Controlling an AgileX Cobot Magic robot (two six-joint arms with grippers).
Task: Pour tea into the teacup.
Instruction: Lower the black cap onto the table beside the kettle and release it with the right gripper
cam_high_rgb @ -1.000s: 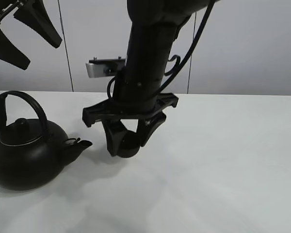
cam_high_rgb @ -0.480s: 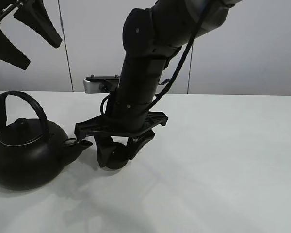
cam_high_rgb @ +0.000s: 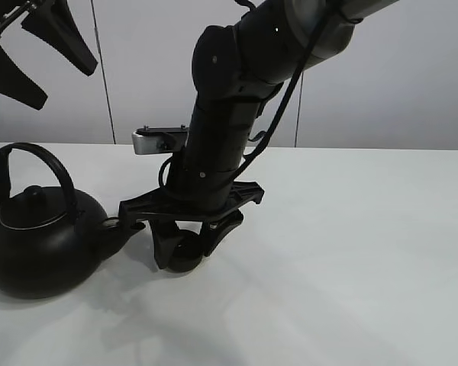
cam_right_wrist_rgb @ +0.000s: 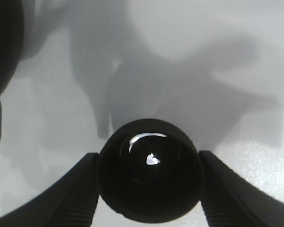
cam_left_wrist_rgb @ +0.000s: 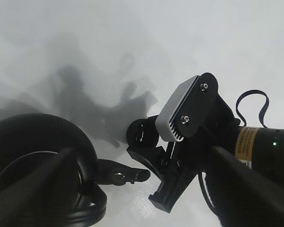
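Teacup (cam_right_wrist_rgb: 150, 170), small, round and black, sits clamped between the two fingers (cam_right_wrist_rgb: 80, 196) of the right claw (cam_high_rgb: 187, 248). The claw is closed only as far as the cup's sides allow, with one ribbed finger pressed to each side. A bright glint shows inside the bowl. The cup is just off the tip of the teapot's spout (cam_high_rgb: 128, 226), low at the white tabletop (cam_high_rgb: 351, 267); whether its base touches the surface I cannot tell. The teapot (cam_high_rgb: 38, 248), big and black with its arched handle (cam_high_rgb: 24, 148) upright, rests on the tabletop with the spout pointing toward the cup. Beyond the teapot's spout the right arm (cam_high_rgb: 229, 99) rises steeply from the claw, a silver camera block (cam_high_rgb: 156, 141) at its wrist. High above the teapot hangs the left claw (cam_high_rgb: 59, 84), fingers spread wide, gripping nothing. Pale wall panels (cam_high_rgb: 397, 76) stand farthest back.
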